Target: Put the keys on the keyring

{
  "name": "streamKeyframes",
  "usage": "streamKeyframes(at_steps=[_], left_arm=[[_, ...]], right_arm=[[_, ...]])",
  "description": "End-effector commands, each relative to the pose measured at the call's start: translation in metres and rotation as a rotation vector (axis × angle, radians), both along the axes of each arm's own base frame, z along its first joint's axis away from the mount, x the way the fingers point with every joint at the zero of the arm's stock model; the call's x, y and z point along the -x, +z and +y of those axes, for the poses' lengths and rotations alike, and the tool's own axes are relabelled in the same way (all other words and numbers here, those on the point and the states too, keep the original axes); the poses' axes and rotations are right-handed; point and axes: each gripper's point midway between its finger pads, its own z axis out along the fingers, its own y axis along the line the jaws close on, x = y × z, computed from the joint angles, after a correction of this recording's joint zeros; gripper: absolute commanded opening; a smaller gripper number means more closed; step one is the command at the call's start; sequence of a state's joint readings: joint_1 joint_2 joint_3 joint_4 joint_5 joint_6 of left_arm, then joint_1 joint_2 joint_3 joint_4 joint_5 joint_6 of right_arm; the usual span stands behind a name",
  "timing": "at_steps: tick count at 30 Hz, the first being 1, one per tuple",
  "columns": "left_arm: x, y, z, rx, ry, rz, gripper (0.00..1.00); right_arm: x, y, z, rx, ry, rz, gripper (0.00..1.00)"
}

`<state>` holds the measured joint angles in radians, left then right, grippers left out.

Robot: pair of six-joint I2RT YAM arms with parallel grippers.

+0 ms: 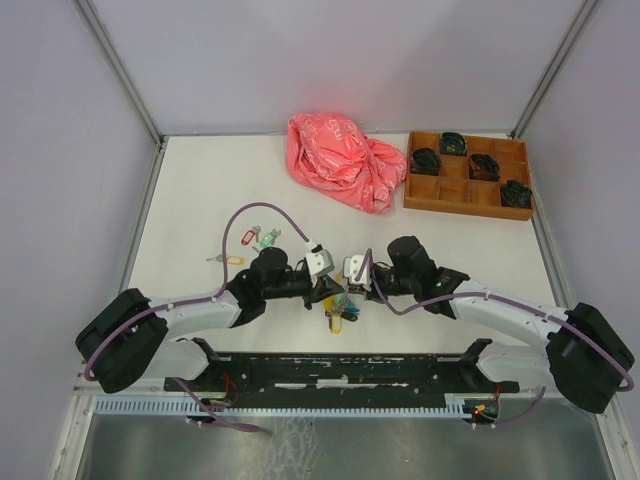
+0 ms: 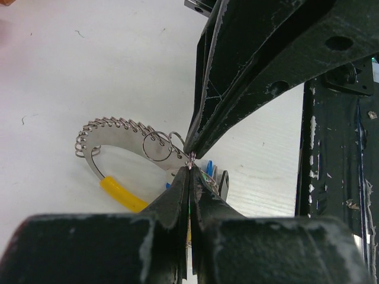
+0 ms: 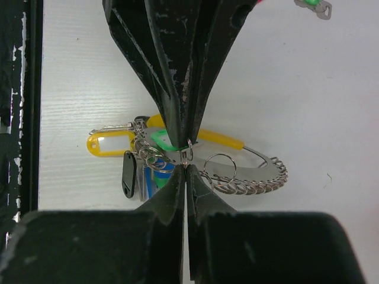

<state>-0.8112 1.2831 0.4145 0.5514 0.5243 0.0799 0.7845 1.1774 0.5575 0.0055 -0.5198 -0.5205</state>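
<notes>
The left claw is pressed together on the thin end of the silvery, coil-edged metal keyring with a yellow band. The right claw is also pressed together, tip to tip against it at the same spot. What it grips is too small to tell.

The keyring is held above the white surface, near and central. It carries three tagged silver keys, yellow, green and blue, plus one black fob.

The risk, I judge, is the thin metal slipping from so small a pinch, letting threaded keys slide off.

Three loose keys, it seems, lie far left. Beyond are one crumpled pink plastic bag and one wooden compartment tray with four black bundles.
</notes>
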Motion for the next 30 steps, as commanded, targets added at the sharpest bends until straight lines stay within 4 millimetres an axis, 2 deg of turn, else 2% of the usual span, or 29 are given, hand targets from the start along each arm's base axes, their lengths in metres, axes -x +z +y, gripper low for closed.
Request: streamKeyframes(at_steps=[1, 7, 11, 21, 24, 27, 30], left_arm=[[-0.013, 0.020, -0.005, 0.033, 0.032, -0.071, 0.03], [-0.018, 0.007, 0.004, 0.020, 0.107, -0.002, 0.03], [-0.018, -0.003, 0.007, 0.017, 0.133, 0.056, 0.03], [-0.019, -0.016, 0.001, 0.015, 0.125, 0.141, 0.03], [-0.020, -0.011, -0.006, 0.040, 0.104, 0.148, 0.03], [-0.024, -0.004, -0.007, 0.036, 0.106, 0.118, 0.03], [-0.026, 0.002, -0.003, 0.018, 0.111, 0.085, 0.03]], right_arm=[[-0.011, 0.031, 0.013, -0.119, -0.026, -0.064, 0.01], [-0.018, 0.047, 0.010, -0.260, -0.102, -0.090, 0.01], [-0.019, 0.051, 0.008, -0.330, -0.133, -0.095, 0.01], [-0.019, 0.060, 0.006, -0.483, -0.180, -0.118, 0.01], [-0.019, 0.054, 0.006, -0.480, -0.183, -0.103, 0.01], [-0.019, 0.039, 0.003, -0.395, -0.170, -0.109, 0.01], [-0.020, 0.028, -0.005, -0.288, -0.173, -0.116, 0.12]])
